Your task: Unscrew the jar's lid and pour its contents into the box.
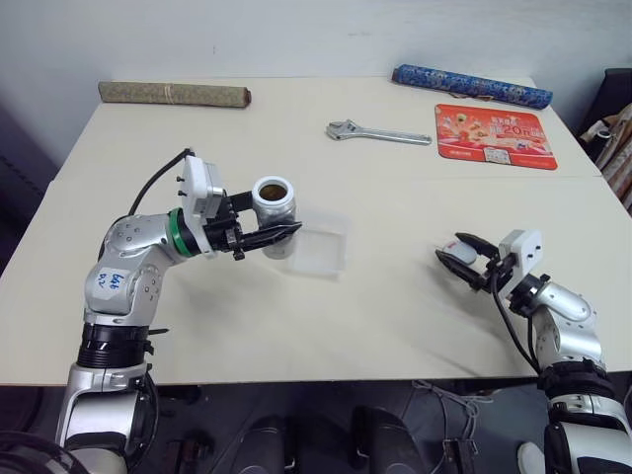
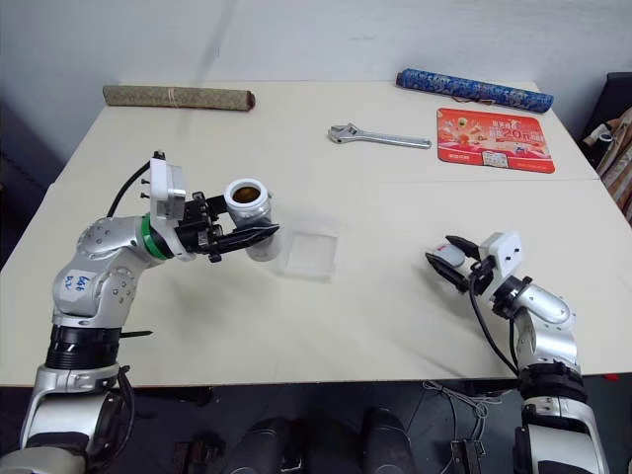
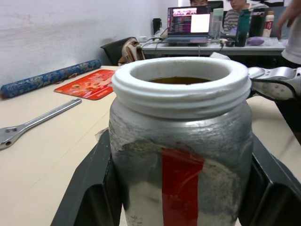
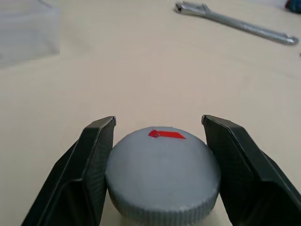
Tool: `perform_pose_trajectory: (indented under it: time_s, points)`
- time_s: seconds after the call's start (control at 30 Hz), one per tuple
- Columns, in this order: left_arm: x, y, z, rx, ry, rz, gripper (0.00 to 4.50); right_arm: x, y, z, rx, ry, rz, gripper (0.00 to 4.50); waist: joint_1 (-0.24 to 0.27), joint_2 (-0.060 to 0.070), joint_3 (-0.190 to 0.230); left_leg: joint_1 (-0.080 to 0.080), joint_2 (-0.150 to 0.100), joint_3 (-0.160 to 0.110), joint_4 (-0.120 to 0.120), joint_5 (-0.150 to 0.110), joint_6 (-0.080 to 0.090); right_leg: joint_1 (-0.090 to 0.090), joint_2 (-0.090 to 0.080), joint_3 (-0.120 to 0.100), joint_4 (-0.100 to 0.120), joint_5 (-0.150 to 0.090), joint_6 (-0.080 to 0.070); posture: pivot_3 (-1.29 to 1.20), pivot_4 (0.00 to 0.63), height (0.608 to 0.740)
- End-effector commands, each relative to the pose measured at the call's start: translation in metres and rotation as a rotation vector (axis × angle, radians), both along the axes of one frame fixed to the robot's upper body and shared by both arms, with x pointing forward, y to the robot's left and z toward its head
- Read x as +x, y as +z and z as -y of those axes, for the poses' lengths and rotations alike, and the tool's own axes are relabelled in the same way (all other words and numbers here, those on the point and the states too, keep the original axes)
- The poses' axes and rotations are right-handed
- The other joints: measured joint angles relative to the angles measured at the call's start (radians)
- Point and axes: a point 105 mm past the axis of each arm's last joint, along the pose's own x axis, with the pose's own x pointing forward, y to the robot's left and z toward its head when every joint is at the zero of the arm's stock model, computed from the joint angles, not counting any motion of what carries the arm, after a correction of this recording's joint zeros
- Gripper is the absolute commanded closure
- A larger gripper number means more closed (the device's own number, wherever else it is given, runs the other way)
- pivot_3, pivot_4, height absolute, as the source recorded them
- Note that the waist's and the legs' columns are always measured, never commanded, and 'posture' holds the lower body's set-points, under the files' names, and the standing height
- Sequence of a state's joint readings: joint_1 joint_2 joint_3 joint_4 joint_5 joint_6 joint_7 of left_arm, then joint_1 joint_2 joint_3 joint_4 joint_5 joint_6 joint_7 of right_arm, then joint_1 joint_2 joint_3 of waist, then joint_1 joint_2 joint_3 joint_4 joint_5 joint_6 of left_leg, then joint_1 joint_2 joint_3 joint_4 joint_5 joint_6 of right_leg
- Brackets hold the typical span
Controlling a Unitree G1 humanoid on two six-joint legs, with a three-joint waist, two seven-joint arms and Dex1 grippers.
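My left gripper (image 1: 281,229) is shut on the jar (image 1: 275,202), holding it upright with its mouth uncovered just left of the box (image 1: 321,245). The jar (image 3: 181,155) has a white threaded rim and a red strip on its side. Brown contents (image 3: 181,80) show inside the mouth. The clear shallow box lies flat on the table, its near-left corner beside the jar. At the right, low over the tabletop, my right gripper (image 1: 459,255) is shut on the grey lid (image 4: 162,176), one finger on each side. A small red mark sits on the lid's top.
A wrench (image 1: 378,133) and a flat red printed card (image 1: 494,135) lie at the back right. A blue roll (image 1: 472,86) and a brown roll (image 1: 174,94) lie along the far edge. People sit at a desk with a laptop (image 3: 190,21) beyond the table.
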State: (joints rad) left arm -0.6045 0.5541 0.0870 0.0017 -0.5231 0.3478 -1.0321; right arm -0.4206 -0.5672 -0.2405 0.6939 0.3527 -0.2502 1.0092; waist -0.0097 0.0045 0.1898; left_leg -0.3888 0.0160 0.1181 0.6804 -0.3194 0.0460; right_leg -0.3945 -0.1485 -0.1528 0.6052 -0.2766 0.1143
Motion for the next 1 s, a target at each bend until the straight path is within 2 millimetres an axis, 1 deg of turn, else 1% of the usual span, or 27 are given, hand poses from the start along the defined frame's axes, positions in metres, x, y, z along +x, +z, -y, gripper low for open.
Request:
perform_pose_trajectory:
  time_s: [0.03,0.13,0.2,0.23,0.3,0.33,0.43,0.53,0.63,0.73,0.83,0.9,0.93,1.0]
  points:
    - [0.000,0.021,-0.010,-0.023,0.002,0.050,2.08,-0.004,0.012,0.019,0.016,-0.052,0.048,1.01,0.000,0.000,0.000,0.000,0.000,0.000,0.000,0.000,0.000,0.000,0.000,0.000,0.000,0.000,0.000,0.00,0.150,0.740]
    - [0.007,0.025,-0.014,-0.012,0.023,0.045,2.08,-0.010,0.026,0.019,0.023,-0.028,0.100,0.04,0.002,0.001,0.001,0.001,0.000,0.000,0.000,0.001,0.000,0.000,0.000,0.001,0.001,0.000,0.000,0.00,0.150,0.740]
    - [0.018,0.030,-0.020,0.007,0.087,0.070,2.08,-0.017,0.042,0.011,0.015,0.025,0.140,0.04,0.004,0.001,0.001,0.001,0.000,0.000,0.000,0.001,0.000,0.000,0.000,0.002,0.001,0.000,0.000,0.00,0.150,0.740]
    - [0.026,0.030,-0.023,0.042,0.129,0.065,2.08,-0.023,0.052,0.004,0.016,0.067,0.154,0.04,0.006,0.002,0.001,0.001,0.000,-0.001,0.000,0.001,0.000,0.000,0.000,0.002,0.001,0.000,0.000,0.00,0.150,0.740]
    - [0.044,0.032,-0.029,0.118,0.233,0.083,2.08,-0.038,0.069,-0.015,-0.001,0.162,0.175,0.04,0.008,0.003,0.002,0.001,0.000,-0.001,0.000,0.001,0.000,0.000,0.000,0.002,0.001,0.000,0.000,0.00,0.150,0.740]
    - [0.050,0.033,-0.031,0.161,0.269,0.121,2.08,-0.046,0.076,-0.025,-0.006,0.210,0.174,0.04,0.009,0.003,0.002,0.000,0.000,-0.001,0.000,0.001,0.000,0.000,0.000,0.002,0.002,0.000,0.000,0.00,0.150,0.740]
    - [0.064,0.033,-0.030,0.283,0.336,0.225,2.08,-0.066,0.090,-0.050,-0.027,0.315,0.173,0.04,0.012,0.003,0.002,0.000,0.000,-0.001,0.000,0.000,0.000,0.000,0.000,0.001,0.001,0.000,0.001,0.00,0.150,0.740]
    - [0.071,0.032,-0.022,0.370,0.331,0.314,2.08,-0.080,0.102,-0.068,-0.039,0.374,0.176,0.04,0.014,0.003,0.002,0.000,-0.001,-0.001,0.000,0.000,0.000,0.000,0.000,0.001,0.000,0.001,0.001,0.00,0.150,0.740]
    - [0.076,0.025,-0.010,0.523,0.316,0.448,2.08,-0.089,0.105,-0.078,-0.053,0.395,0.158,0.04,0.019,0.002,0.002,-0.001,-0.001,-0.001,0.000,-0.001,0.000,-0.001,-0.001,0.001,-0.001,0.001,0.001,0.00,0.150,0.740]
    - [0.079,0.030,0.007,0.526,0.328,0.612,2.08,-0.090,0.103,-0.075,-0.058,0.362,0.143,0.04,0.030,0.002,0.002,-0.001,-0.001,-0.001,0.000,-0.001,0.001,-0.001,-0.001,0.001,-0.001,0.001,0.002,0.00,0.150,0.740]
    - [0.079,0.031,0.024,0.581,0.333,0.815,2.08,-0.091,0.098,-0.071,-0.064,0.333,0.129,0.04,0.037,0.002,0.003,-0.002,-0.001,-0.001,0.001,-0.002,0.003,-0.001,-0.001,0.001,-0.003,0.002,0.003,0.00,0.150,0.740]
    - [0.075,0.031,0.034,0.626,0.322,0.989,2.08,-0.092,0.096,-0.071,-0.059,0.324,0.124,0.04,0.037,0.002,0.003,-0.002,-0.002,-0.001,0.001,-0.002,0.004,-0.001,-0.001,0.001,-0.003,0.002,0.003,0.00,0.150,0.740]
    - [0.072,0.034,0.039,0.659,0.328,1.122,2.08,-0.092,0.095,-0.071,-0.054,0.317,0.123,0.04,0.037,0.002,0.003,-0.002,-0.002,0.000,0.001,-0.003,0.004,-0.001,-0.002,0.001,-0.004,0.002,0.004,0.00,0.150,0.740]
    - [0.067,0.037,0.047,0.687,0.309,1.310,2.08,-0.092,0.095,-0.070,-0.045,0.302,0.130,0.04,0.037,0.001,0.003,-0.003,-0.002,0.000,0.001,-0.003,0.005,-0.001,-0.002,0.001,-0.005,0.003,0.004,0.00,0.150,0.740]
